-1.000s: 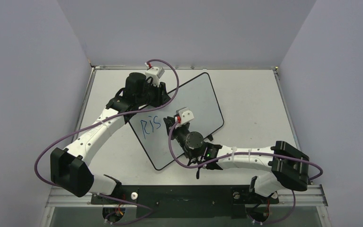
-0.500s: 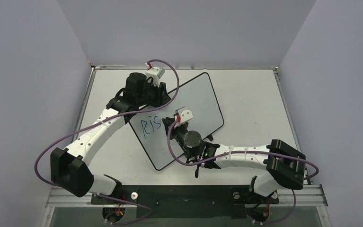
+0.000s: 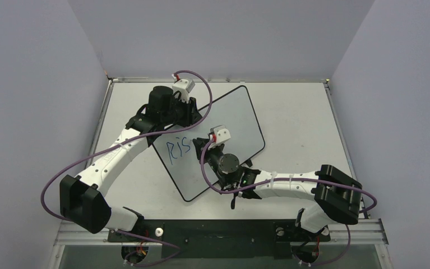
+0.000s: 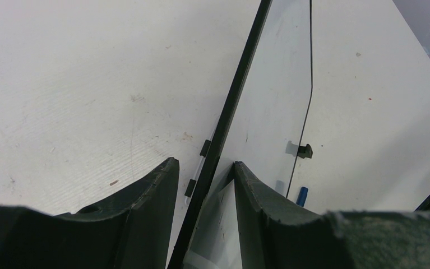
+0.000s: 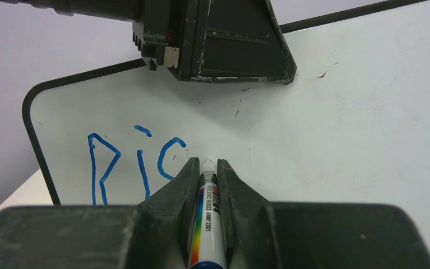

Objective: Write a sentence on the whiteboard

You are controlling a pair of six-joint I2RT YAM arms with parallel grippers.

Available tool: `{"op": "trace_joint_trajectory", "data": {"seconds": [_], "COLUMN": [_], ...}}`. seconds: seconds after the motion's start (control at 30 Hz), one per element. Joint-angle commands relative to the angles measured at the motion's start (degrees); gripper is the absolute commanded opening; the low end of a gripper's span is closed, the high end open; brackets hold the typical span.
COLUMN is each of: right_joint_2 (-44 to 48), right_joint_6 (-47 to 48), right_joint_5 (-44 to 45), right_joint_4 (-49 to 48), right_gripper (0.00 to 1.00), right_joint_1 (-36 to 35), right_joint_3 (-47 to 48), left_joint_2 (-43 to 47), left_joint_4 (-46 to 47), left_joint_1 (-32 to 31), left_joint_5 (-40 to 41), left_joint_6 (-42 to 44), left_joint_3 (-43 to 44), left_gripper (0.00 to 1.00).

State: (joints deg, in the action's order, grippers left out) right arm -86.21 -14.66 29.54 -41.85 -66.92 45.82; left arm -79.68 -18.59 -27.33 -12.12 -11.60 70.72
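Note:
The whiteboard [image 3: 226, 117] stands tilted on the table, and my left gripper [image 3: 193, 112] is shut on its upper black-framed edge [image 4: 230, 112]. One finger lies on each face of the board, as the left wrist view shows around [image 4: 204, 162]. Blue letters "Ris" [image 5: 137, 159], the start of the sentence [image 3: 177, 149], are on the board's left part. My right gripper [image 5: 207, 165] is shut on a white marker [image 5: 208, 224] with a rainbow stripe. Its tip touches the board just right of the "s". From above, the right gripper [image 3: 201, 144] sits at the board's middle.
A blue marker cap [image 4: 302, 196] lies on the table in front of the board, near a small black foot [image 4: 305, 150]. The left gripper's dark finger [image 5: 229, 45] covers the board's top above the letters. Grey walls enclose the white table [image 3: 296, 123].
The right arm's elbow has drawn a little to the left and its wrist has edged slightly right along the board. The left arm and the letters look the same.

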Motion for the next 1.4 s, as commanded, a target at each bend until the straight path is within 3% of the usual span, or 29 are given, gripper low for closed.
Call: {"op": "trace_joint_trajectory", "data": {"seconds": [0.0, 1.37], "right_joint_2": [-0.4, 0.1], "right_joint_6": [-1.1, 1.5], "right_joint_5": [1.0, -4.6], "right_joint_4": [-0.1, 1.2], "right_gripper": [0.00, 0.00], "right_joint_1": [1.2, 1.5], "right_joint_3": [-1.4, 2.9], "left_joint_2": [2.8, 2.7], "left_joint_4": [4.6, 4.4], "left_joint_1": [-0.1, -0.5], "left_joint_5": [1.4, 1.8], "left_joint_6": [0.9, 1.1], "left_joint_3": [1.4, 1.4], "left_gripper": [0.00, 0.00]}}
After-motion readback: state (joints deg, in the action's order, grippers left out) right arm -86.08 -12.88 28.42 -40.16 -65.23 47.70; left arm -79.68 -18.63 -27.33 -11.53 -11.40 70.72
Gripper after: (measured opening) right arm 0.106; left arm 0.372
